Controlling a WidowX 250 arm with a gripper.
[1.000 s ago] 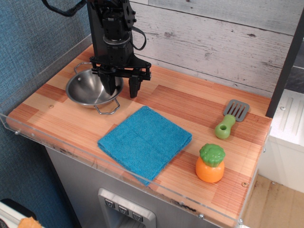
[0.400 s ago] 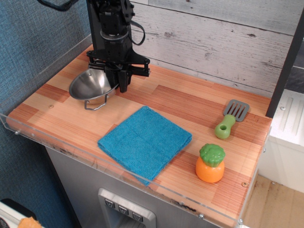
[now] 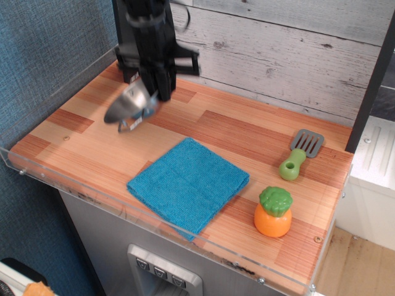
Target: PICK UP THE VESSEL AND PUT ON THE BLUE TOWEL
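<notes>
Lying nearest the front edge of the striped wooden tabletop (image 3: pixel 203 132), the square, folded blue terry towel (image 3: pixel 188 184) sits flat, one corner pointing toward the clear acrylic rim (image 3: pixel 154 229) that borders the counter. Nothing rests on it. To its right, also near the front, stands an orange toy vegetable with a green leafy top (image 3: pixel 273 211), and a little farther back lies a toy spatula with a grey slotted blade and a green handle (image 3: pixel 299 154), well apart from the towel.

Farther back and to the left, the round shiny stainless-steel vessel (image 3: pixel 128 107) hangs clear of the wood, tilted steeply so that its underside shows; one thin wire loop handle droops at its lower edge (the picture is blurred here, so finer detail is lost). It is behind and left of the towel, not over it. The black robot gripper (image 3: pixel 155 94) comes down from above and its fingers are clamped on the upper right rim of the vessel, bearing its weight.

Behind everything runs the whitewashed plank wall (image 3: pixel 278 55), with a blue textured panel (image 3: pixel 43 55) on the left side.
</notes>
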